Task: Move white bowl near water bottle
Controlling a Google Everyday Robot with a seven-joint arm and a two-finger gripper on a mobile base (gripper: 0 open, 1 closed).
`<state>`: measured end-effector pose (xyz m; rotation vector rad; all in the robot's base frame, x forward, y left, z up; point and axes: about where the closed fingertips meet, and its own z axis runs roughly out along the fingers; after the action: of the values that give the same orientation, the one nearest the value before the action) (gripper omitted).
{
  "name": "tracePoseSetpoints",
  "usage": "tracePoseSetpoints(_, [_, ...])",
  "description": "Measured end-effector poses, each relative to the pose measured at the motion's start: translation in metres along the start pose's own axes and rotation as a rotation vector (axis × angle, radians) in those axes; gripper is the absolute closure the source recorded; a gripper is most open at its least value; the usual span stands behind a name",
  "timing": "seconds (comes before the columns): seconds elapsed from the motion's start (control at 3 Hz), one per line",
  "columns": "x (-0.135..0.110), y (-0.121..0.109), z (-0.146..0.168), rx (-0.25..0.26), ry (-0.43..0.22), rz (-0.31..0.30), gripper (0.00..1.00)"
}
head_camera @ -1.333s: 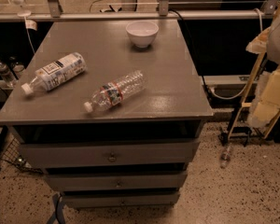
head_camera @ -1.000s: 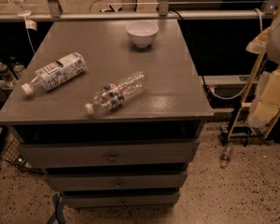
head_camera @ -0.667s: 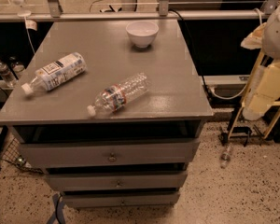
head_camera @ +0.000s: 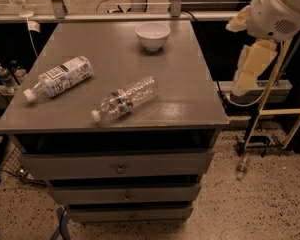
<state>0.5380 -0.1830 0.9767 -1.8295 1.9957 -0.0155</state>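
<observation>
While white bowl point(head_camera: 152, 35) sits on table point(head_camera: 190, 84), gripper point(head_camera: 242, 81) hangs well apart — off its side | state: cannot tell

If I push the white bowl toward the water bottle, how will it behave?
The white bowl looks glossy on a smooth tabletop, so it would probably slide easily; its narrow foot may let it tip if pushed high. The water bottle lies on its side, so a bump could roll it. The tool hangs off the table's right side.

A fat white-labelled bottle point(head_camera: 60, 77) lies on its side on the grey drawer cabinet point(head_camera: 185, 91), left part.
</observation>
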Motion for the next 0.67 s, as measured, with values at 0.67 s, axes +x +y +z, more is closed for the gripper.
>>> tracePoseSetpoints(0.67, [-0.0439,-0.0804,0.0601,0.074,-0.046,-0.09,0.0])
